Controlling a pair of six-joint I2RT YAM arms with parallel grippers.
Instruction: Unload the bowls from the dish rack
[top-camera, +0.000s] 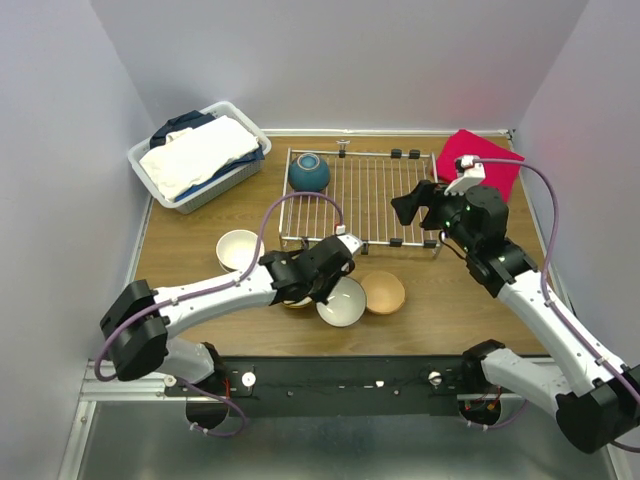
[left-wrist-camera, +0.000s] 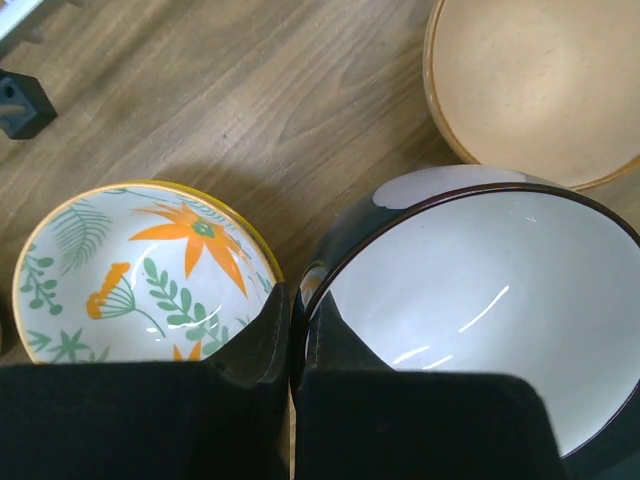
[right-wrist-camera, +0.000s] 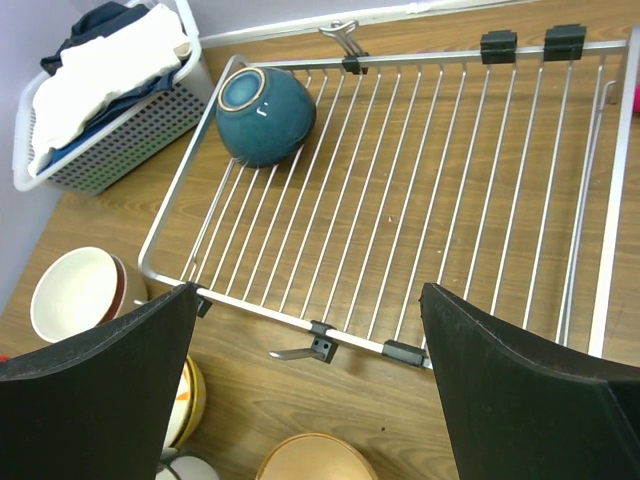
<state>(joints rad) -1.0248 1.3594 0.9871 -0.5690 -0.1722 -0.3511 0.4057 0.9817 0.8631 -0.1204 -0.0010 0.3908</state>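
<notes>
Currently in hand: setting down a dark-glazed round ceramic bowl with a white inside (left-wrist-camera: 480, 300), off the flat silver wire dish rack (top-camera: 360, 195) at its 6 o'clock side, over the wooden tabletop (top-camera: 460, 300). I cannot tell whether it rests there yet.
Left claw (left-wrist-camera: 292, 335): fingers almost together, clamped on that bowl's rim, one outside and one inside.
Right claw (right-wrist-camera: 308, 300): fingers wide apart, holding nothing, hovering over the rack's 3 o'clock side.
On the rack: one teal round ceramic bowl (right-wrist-camera: 265, 115), tipped with its foot showing, at the 11 o'clock corner.
Unloaded: orange-and-green floral ceramic bowl (left-wrist-camera: 140, 280) just beside the held bowl at 9 o'clock; beige ceramic bowl (left-wrist-camera: 540, 90) close at 3 o'clock; cream ceramic bowl (top-camera: 240, 248) farther toward 9 o'clock.
Next move: probably the left claw lets go and lifts clear of its neighbours. The right claw then has to reach across toward 10 o'clock. The tipped teal bowl may roll, so a rim grip looks safest.
</notes>
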